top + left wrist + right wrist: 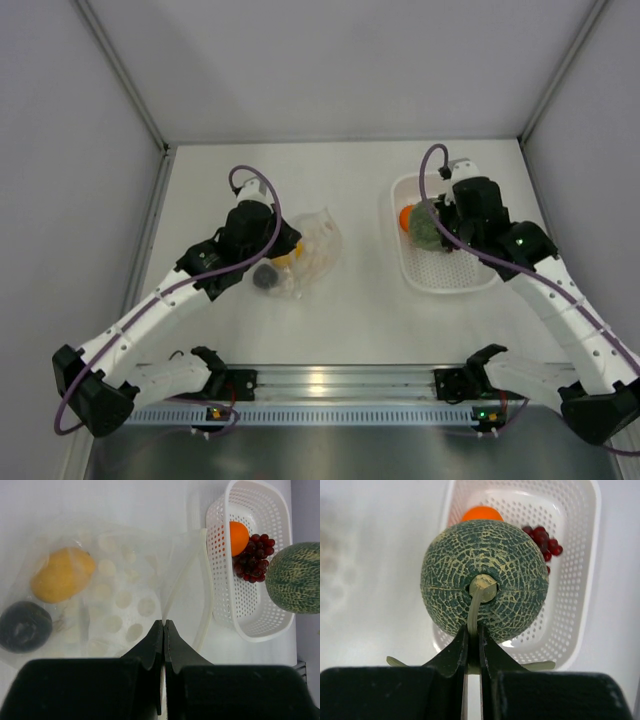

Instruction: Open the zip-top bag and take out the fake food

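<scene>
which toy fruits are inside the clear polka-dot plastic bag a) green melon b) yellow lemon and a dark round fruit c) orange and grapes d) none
B: the yellow toy lemon and the small dark round toy fruit show through the film of the clear polka-dot zip-top bag; the orange toy fruit and dark red toy grape bunch lie in the white perforated plastic basket.

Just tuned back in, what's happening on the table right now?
The right gripper is shut on the stem of the green melon, holding it over the white basket, where the orange and grapes already lie. The left gripper is shut, apparently pinching the zip-top bag by its edge. The lemon and a dark fruit are still inside.
</scene>
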You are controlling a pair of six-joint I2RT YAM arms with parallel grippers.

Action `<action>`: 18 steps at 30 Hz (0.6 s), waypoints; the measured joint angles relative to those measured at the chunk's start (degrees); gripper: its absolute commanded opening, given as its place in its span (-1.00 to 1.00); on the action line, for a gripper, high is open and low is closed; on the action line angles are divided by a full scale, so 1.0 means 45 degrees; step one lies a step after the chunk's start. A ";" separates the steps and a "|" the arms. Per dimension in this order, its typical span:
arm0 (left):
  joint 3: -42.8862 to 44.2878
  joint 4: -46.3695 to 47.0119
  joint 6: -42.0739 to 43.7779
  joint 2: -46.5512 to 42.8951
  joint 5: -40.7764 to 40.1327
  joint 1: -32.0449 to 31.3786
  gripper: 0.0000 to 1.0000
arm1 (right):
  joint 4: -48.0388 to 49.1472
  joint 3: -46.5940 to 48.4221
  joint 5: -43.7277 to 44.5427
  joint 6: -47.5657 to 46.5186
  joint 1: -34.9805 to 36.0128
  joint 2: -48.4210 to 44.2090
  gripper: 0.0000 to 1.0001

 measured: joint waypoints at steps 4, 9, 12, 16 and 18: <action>0.0097 -0.0015 0.0000 0.0000 0.0010 0.0000 -1.00 | 0.0000 -0.1511 -0.0141 0.0102 -0.1404 -0.0141 -1.00; 0.0520 -0.0029 0.0005 0.0063 0.0083 0.0000 -1.00 | 0.0267 -0.2749 -0.0806 0.0369 -0.2103 0.0306 -1.00; 0.0724 -0.0024 0.0015 0.0063 0.0146 0.0000 -1.00 | 0.0777 -0.3298 -0.1331 0.0573 -0.2181 0.0729 -1.00; 0.0874 -0.0019 0.0024 0.0058 0.0194 0.0000 -1.00 | 0.1579 -0.3895 -0.1637 0.0835 -0.2234 0.1588 -1.00; 0.0903 -0.0024 0.0024 0.0058 0.0233 0.0000 -1.00 | 0.2089 -0.3978 -0.1467 0.0947 -0.2259 0.2011 -0.88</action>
